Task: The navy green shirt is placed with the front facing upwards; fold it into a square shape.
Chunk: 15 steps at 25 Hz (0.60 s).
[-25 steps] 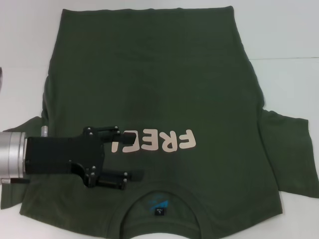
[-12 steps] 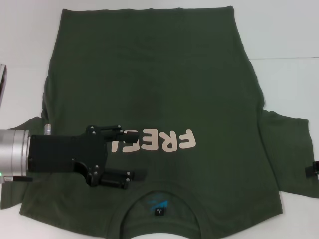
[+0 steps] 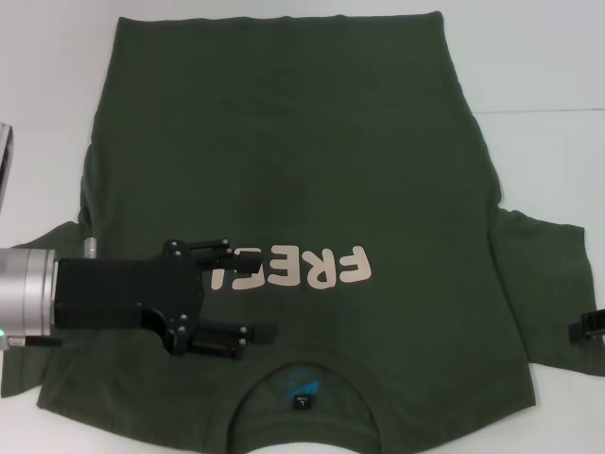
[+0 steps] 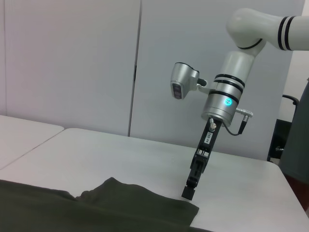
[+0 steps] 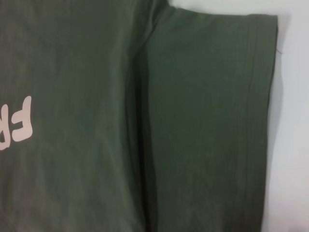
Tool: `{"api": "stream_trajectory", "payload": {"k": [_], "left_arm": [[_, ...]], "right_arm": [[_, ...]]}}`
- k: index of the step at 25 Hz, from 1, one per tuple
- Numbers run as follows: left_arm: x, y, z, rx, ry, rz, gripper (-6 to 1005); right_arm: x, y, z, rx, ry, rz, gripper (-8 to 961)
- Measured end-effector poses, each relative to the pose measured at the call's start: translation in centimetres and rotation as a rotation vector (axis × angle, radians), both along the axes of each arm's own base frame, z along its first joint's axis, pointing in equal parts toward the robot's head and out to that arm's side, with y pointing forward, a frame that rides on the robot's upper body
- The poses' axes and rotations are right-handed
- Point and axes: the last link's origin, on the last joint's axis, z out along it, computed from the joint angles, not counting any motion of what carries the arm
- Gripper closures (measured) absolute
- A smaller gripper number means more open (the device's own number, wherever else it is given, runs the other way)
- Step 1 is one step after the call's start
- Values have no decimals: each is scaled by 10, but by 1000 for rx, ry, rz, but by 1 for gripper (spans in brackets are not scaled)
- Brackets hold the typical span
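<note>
Slowly, the right gripper [image 3: 588, 330] has crept a bit more over the shirt's right sleeve; I cannot tell its jaws. Close by, the left gripper [image 3: 248, 292] hangs with fingers apart, well above the navy green shirt [image 3: 302, 170] lying flat on the white table [image 3: 539, 66] beyond.

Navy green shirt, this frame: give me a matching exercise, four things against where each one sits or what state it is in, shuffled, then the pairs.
Things:
1. navy green shirt
2. left pincer
3. right pincer
4. neck label

Places or states:
A. open, above the chest beside the pink lettering
B. spread flat on the white table, front up
C. inside the collar, at the edge nearest the robot
D. only just in the head view, at the right sleeve

Pairs: 1-B, 2-A, 3-D, 4-C
</note>
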Motion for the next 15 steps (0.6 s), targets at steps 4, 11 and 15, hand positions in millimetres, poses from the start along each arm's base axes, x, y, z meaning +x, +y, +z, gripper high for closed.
{"api": "stream_trajectory", "payload": {"k": [4, 11, 15], "left_arm": [[1, 1, 0, 0, 0, -2, 126], [1, 1, 0, 2, 2, -3, 126], [1, 1, 0, 2, 2, -3, 126]], "right_arm": [[0, 1, 0, 3, 0, 2, 46], [-2, 2, -1, 2, 3, 6, 47], [-3, 3, -5, -6, 9, 4, 45]]}}
